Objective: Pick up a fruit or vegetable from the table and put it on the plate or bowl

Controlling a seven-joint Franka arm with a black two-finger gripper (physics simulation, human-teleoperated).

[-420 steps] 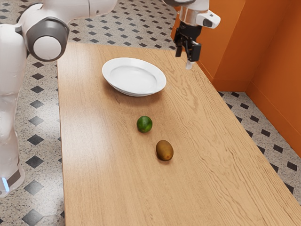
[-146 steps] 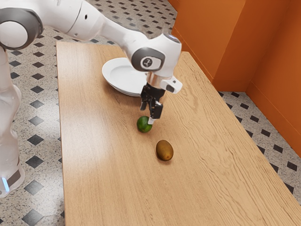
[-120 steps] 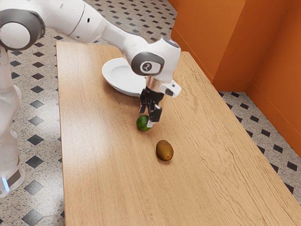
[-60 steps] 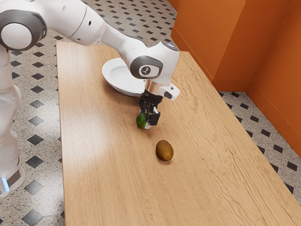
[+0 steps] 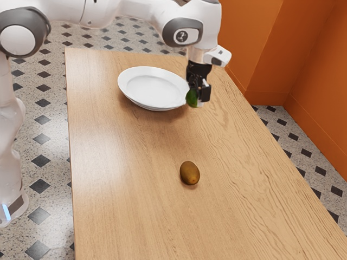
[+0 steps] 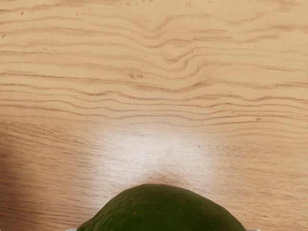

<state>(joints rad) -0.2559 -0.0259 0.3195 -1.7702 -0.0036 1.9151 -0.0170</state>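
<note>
Gripper (image 5: pixel 196 98): you see it clenched on the lime (image 5: pixel 192 98), a finger on each side.
Lime: held above the table (image 5: pixel 135 206), just at 3 o'clock of the plate (image 5: pixel 146 86); in the wrist view the lime (image 6: pixel 161 209) is under the hand.
Kiwi (image 5: pixel 190 173): on the table, at 6 o'clock from the gripper, well apart.

The exterior view looks down from high over the near end of the wooden table (image 5: pixel 135 206) and faces along its length. It stands well back, taking in most of the tabletop, with the tiled floor (image 5: pixel 43 141) and the orange wall (image 5: pixel 260 43) on either side of the table. The wrist view looks straight down at the table from close above, so its grain shows plainly, with the lime (image 6: pixel 161 209) just under the lens. Both views share the lime and the patch of table beneath it.
</note>
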